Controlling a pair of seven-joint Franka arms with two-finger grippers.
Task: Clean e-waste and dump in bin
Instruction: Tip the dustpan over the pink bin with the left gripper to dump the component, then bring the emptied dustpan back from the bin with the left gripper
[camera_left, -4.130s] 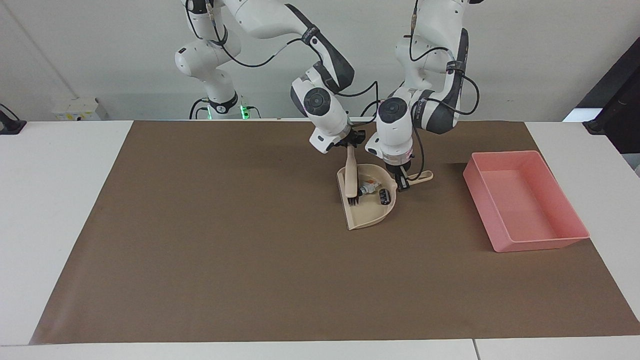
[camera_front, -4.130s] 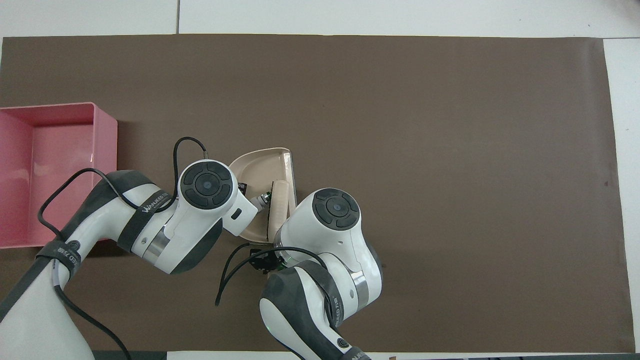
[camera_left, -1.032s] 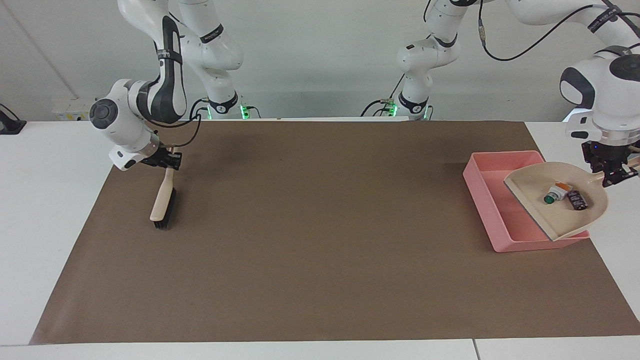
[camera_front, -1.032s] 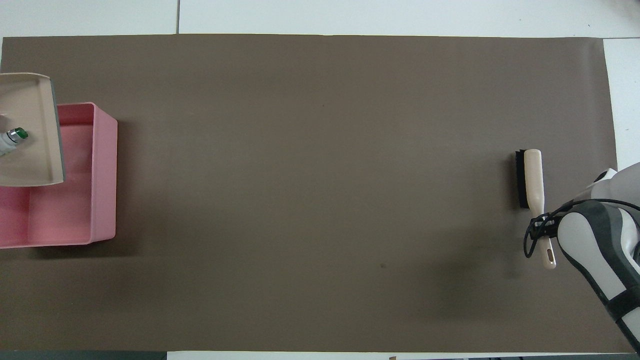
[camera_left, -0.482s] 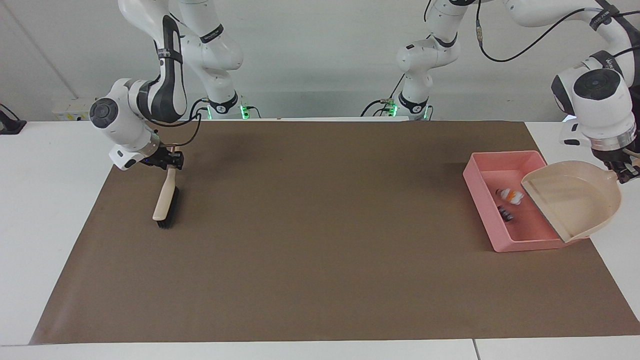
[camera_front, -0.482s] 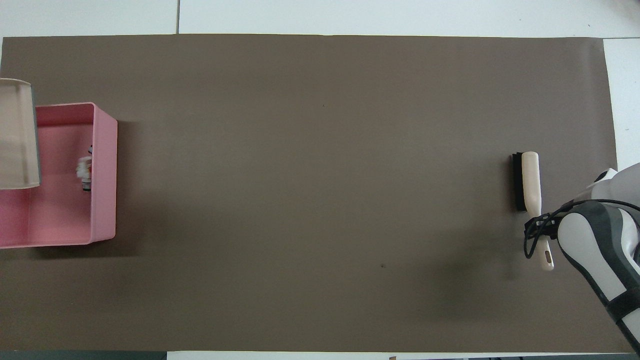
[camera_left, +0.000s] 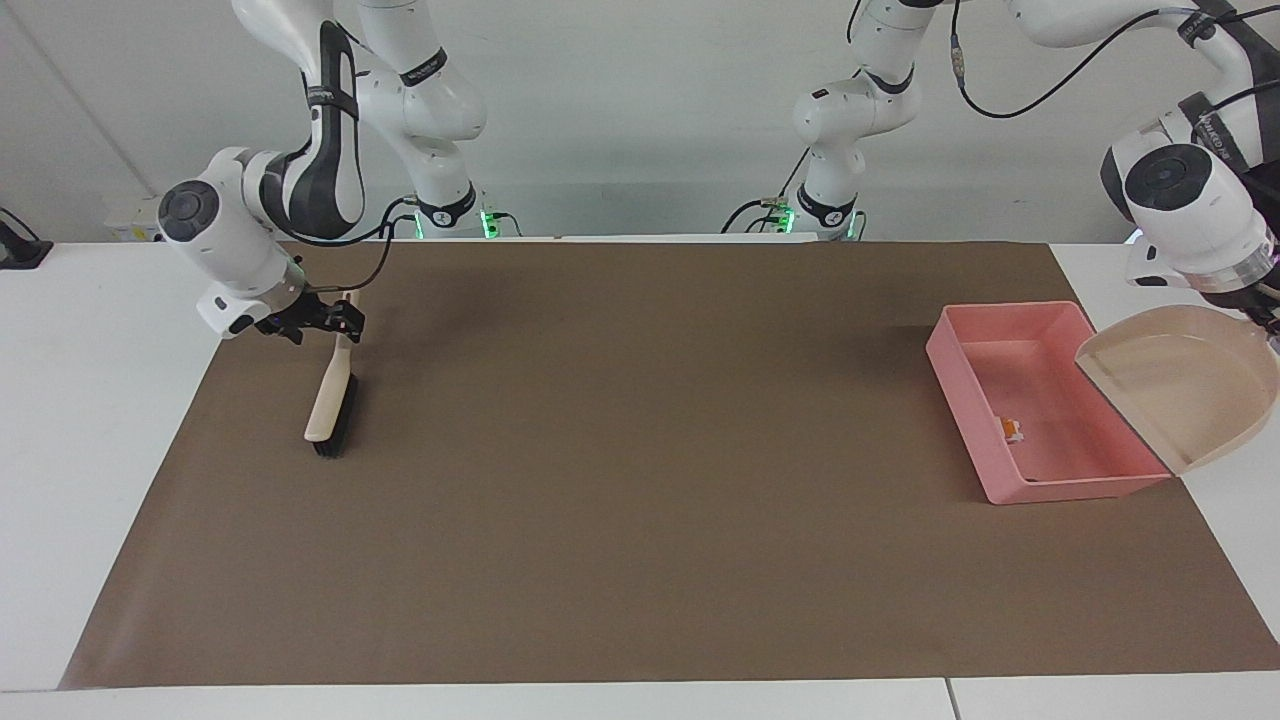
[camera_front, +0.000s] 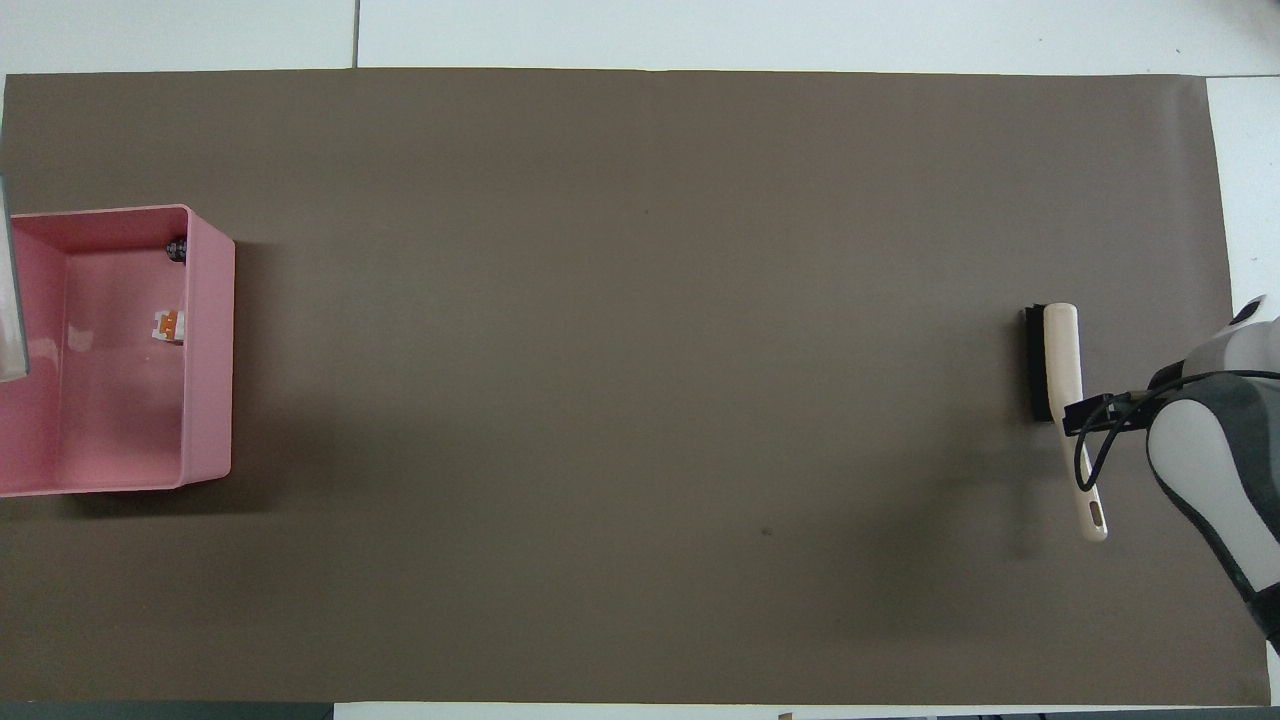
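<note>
We take it from the largest down. The white table (camera_left: 100, 450) carries a brown mat (camera_left: 640, 520) over most of its top. In the facing view, the pink bin (camera_left: 958, 385) sits on the mat at about three o'clock, toward the left arm's end of the table.

The beige dustpan (camera_left: 1180, 395) hangs in the air above the bin's edge at its three o'clock side. It is tipped steeply, with its open mouth pointing down into the bin, and we see nothing in it. The left gripper (camera_left: 1264, 322) is clenched on the dustpan at its handle end, mostly hidden at the frame's edge.

At nine o'clock in the same view, the brush (camera_left: 330, 405) lies on the mat, bristles on their side. The right gripper (camera_left: 318, 322) is over the brush's handle with its fingers spread, released. We cannot tell whether it touches the handle.

Both bits of e-waste are in the bin. Seen from overhead, the white part (camera_front: 167, 325), showing an orange mark, rests against the wall at three o'clock. The dark component (camera_front: 177, 247) sits in the bin's one o'clock corner.
</note>
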